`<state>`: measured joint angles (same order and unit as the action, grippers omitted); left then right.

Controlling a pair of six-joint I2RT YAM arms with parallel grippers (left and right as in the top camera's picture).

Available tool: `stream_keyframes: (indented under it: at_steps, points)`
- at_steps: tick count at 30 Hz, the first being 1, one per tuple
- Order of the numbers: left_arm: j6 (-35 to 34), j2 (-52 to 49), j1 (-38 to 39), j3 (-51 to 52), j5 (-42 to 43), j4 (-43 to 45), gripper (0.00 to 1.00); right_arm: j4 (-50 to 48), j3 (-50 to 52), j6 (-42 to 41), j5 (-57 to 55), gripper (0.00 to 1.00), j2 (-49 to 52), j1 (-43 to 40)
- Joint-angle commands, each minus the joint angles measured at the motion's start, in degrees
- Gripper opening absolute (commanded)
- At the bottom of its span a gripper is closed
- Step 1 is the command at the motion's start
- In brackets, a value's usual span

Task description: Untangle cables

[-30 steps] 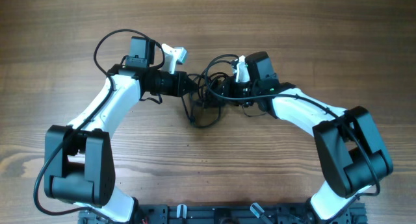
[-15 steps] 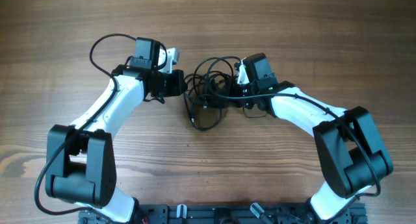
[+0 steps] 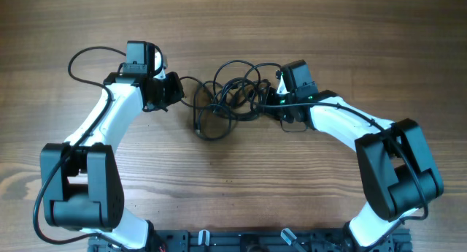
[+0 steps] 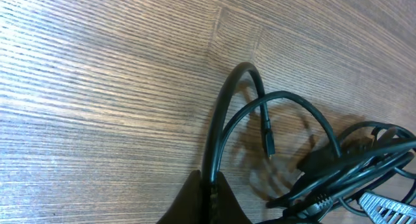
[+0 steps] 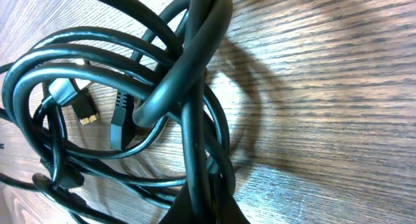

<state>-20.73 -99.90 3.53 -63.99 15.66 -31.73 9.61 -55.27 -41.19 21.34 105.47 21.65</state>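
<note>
The left gripper [image 4: 209, 188] has its fingers pinched tight on one black strand of the cables [image 3: 232, 95]. In the left wrist view that strand arches up toward 12 o'clock and curves back down to end in a small plug [image 4: 268, 141], short of the tangle. The right gripper [image 5: 203, 204] is likewise closed, clamping a thick twist of strands that climbs toward 12 o'clock. Two plug ends [image 5: 84, 110] lie among the loops at 9 o'clock. From overhead, the bundle rests on the wooden table [image 3: 233, 186] between both grippers. The left one is at its 9 o'clock and the right one at its 3 o'clock, and a loose loop [image 3: 210, 126] spreads toward 7 o'clock.
</note>
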Motion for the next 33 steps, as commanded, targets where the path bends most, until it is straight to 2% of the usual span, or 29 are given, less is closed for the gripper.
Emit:
stream_keyframes:
  at_steps: [1, 5, 10, 15, 20, 30, 33]
  points:
    - [-2.32, -0.2, 0.11, 0.24, -2.23, 0.63, 0.04, -0.11, 0.55, -0.83, -3.06, 0.04, 1.05, -0.33]
    - [-2.69, -1.81, 2.29, 0.24, -2.23, 1.99, 0.05, -0.81, 0.55, -0.83, -2.19, 0.04, 1.05, -0.33]
    - [-2.64, -2.14, 5.14, 0.24, -2.27, 3.21, 0.13, -1.22, 0.55, -0.83, -2.01, 0.04, 1.05, -0.26]
    - [-2.43, -2.56, 6.49, 0.24, -2.36, 3.85, 0.39, -1.22, 0.55, -0.83, -2.01, 0.04, 1.05, -0.24]
    - [-2.43, -4.61, 6.49, 0.24, -2.75, 4.31, 0.5, -1.22, 0.55, -0.83, -2.01, 0.04, 1.05, -0.24]
    - [-2.23, -5.07, 6.49, 0.39, -6.73, 6.56, 0.47, -1.27, 0.55, -0.79, -2.01, 0.04, 1.05, -0.24]
    - [-2.25, -6.21, 6.49, 2.27, -6.78, 10.29, 0.47, -1.27, 0.55, -0.79, -2.01, 0.04, 1.05, -0.24]
